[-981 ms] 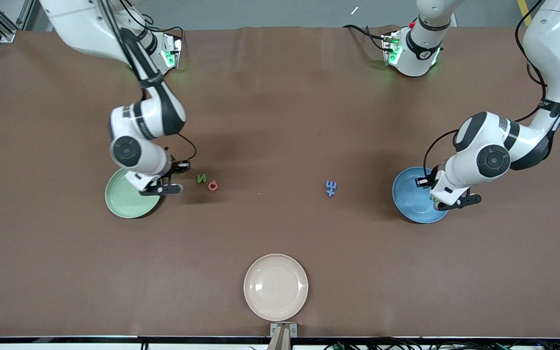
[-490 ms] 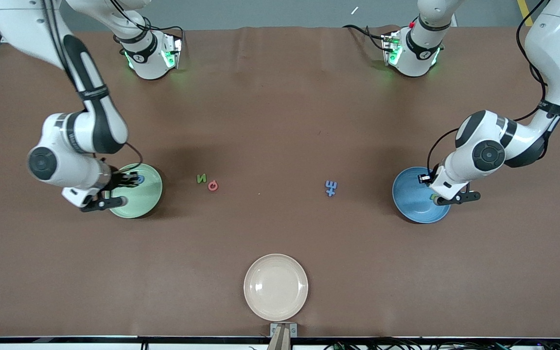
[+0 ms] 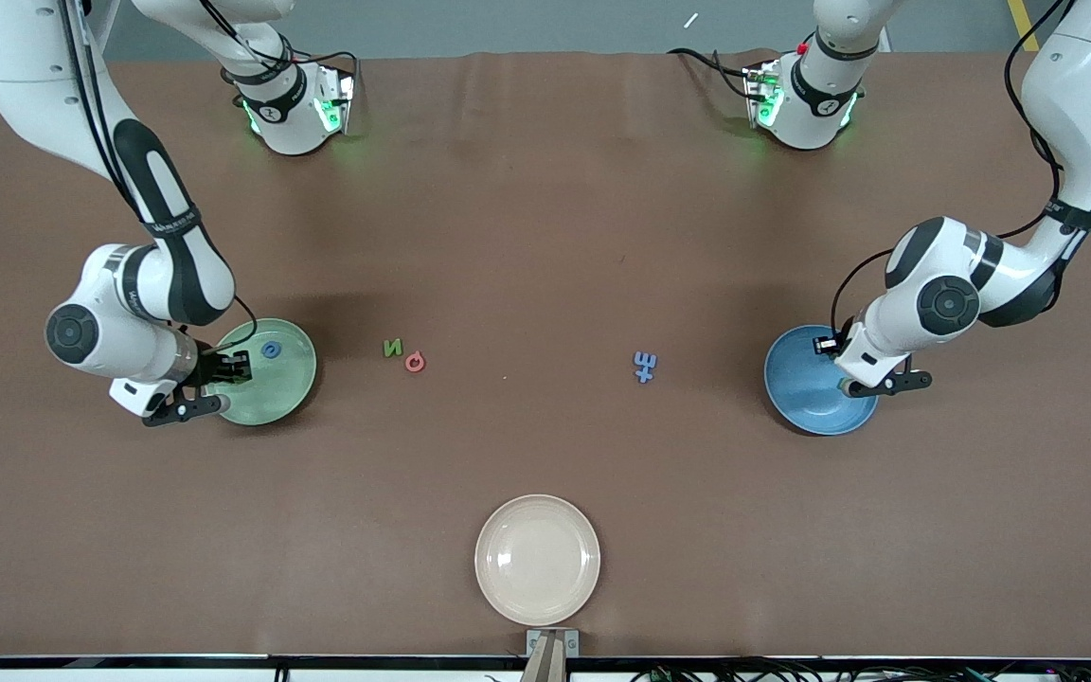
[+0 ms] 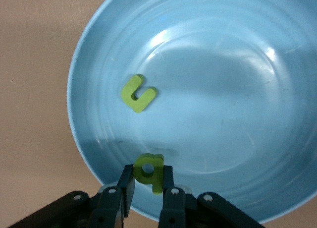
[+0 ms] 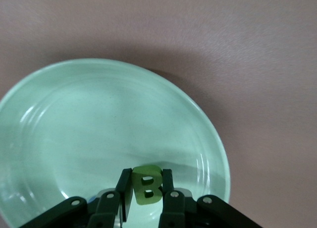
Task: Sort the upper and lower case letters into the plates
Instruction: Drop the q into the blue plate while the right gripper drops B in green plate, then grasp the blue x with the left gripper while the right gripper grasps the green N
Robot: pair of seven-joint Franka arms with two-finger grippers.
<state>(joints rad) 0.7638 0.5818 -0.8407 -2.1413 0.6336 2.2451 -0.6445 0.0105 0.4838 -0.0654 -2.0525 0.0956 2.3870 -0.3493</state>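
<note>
**Now both grippers hold green letters over their plates**

Three plates sit on the brown table [image 3: 545, 237]: a pale green plate [image 3: 285, 393] toward the right arm's end, a blue plate [image 3: 796, 393] toward the left arm's end, and a cream plate [image 3: 537, 559] nearest the front camera. Eight letters show. A green N [image 3: 393, 348] and a red letter [image 3: 415, 361] lie side by side between the pale green and blue plates; a pair of blue letters [image 3: 645, 366] lies nearer the blue plate. A blue ring-shaped letter [image 3: 270, 349] rests in the pale green plate, a green hooked letter [image 4: 137, 93] in the blue one.

The right gripper [image 5: 144, 194], over the pale green plate's rim, pinches a green B [image 5: 147, 186]. The left gripper [image 4: 148, 184], over the blue plate's rim, clamps a green q-shaped letter [image 4: 150, 169].
</note>
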